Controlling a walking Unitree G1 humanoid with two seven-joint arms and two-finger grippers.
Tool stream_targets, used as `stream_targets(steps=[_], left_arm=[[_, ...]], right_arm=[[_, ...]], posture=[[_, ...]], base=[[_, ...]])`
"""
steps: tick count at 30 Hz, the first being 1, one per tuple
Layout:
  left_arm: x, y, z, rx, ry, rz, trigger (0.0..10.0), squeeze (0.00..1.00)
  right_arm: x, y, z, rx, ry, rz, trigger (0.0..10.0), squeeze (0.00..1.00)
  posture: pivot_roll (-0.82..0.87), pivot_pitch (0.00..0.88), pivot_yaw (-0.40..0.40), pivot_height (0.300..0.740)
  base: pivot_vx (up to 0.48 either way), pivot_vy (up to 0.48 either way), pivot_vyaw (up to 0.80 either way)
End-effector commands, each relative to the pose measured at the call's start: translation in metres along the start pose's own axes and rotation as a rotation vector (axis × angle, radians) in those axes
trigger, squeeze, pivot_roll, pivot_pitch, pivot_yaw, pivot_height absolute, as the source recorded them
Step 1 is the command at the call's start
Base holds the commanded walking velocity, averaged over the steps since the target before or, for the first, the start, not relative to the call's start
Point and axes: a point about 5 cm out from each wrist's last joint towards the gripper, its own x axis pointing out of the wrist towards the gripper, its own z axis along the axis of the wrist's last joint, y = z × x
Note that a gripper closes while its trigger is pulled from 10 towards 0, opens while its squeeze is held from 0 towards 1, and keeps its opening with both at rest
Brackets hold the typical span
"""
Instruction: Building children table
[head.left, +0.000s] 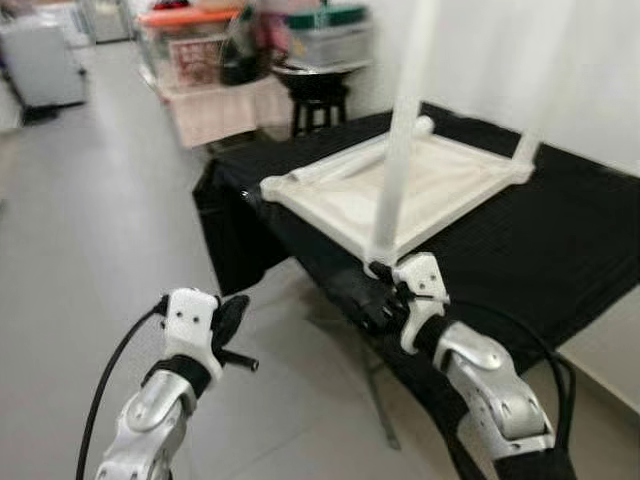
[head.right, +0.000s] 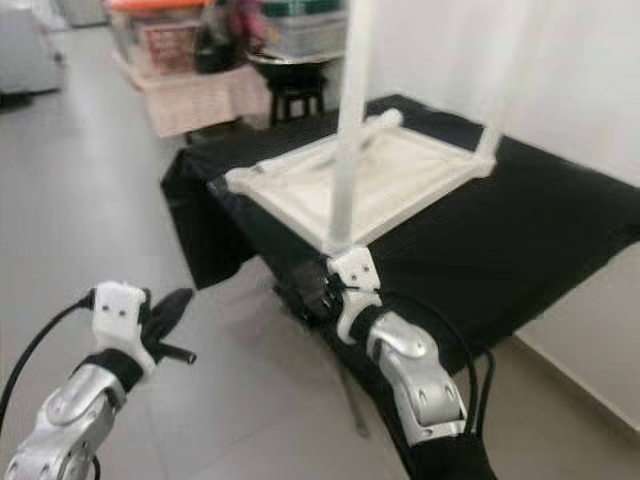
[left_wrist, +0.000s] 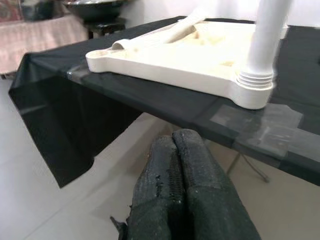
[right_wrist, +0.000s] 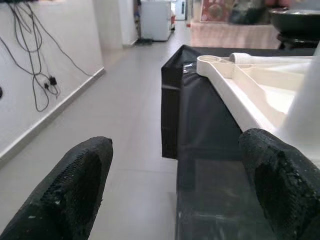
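Right gripper (head.left: 375, 288) spread beside table leg (head.left: 400, 150).

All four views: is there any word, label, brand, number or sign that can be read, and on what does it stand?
None can be read.
Red basket on the far shelf: a pale pattern, too blurred to tell whether it is text.
White tabletop, its legs and the black cloth: no print.
Left tool and right tool: no marking can be made out on their white mounts.
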Motion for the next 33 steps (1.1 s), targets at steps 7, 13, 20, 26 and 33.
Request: stream_targets(steps=[7, 13, 20, 26, 33], left_arm=[[-0.001, 0.006, -0.003, 0.025, 0.016, 0.016, 10.0, 0.00], [-0.001, 0.007, -0.002, 0.034, 0.009, 0.027, 10.0, 0.00], [0.000, 0.007, -0.001, 0.023, 0.004, 0.017, 10.0, 0.00], [0.001, 0.008, 0.000, 0.031, 0.009, 0.014, 10.0, 0.00], [0.002, 0.009, -0.001, 0.028, 0.012, 0.024, 10.0, 0.00]], right_arm=[[0.003, 0.009, -0.001, -0.006, -0.003, 0.092, 10.0, 0.00], [-0.003, 0.009, -0.001, -0.016, 0.015, 0.175, 10.0, 0.00], [-0.003, 0.008, 0.001, -0.021, 0.013, 0.190, 10.0, 0.00], [0.000, 0.018, 0.001, -0.013, 0.001, 0.220, 10.0, 0.00], [0.001, 0.011, 0.005, -0.024, -0.005, 0.214, 10.0, 0.00]], posture=[[-0.02, 0.000, 0.001, 0.740], [-0.02, 0.000, -0.001, 0.740], [-0.04, 0.000, 0.000, 0.740], [-0.03, 0.000, 0.007, 0.740], [-0.03, 0.000, 0.004, 0.740]], base=[[0.271, 0.000, 0.00], [0.044, 0.000, 0.00], [0.000, 0.000, 0.00], [0.000, -0.420, 0.00], [0.035, -0.351, 0.00]])
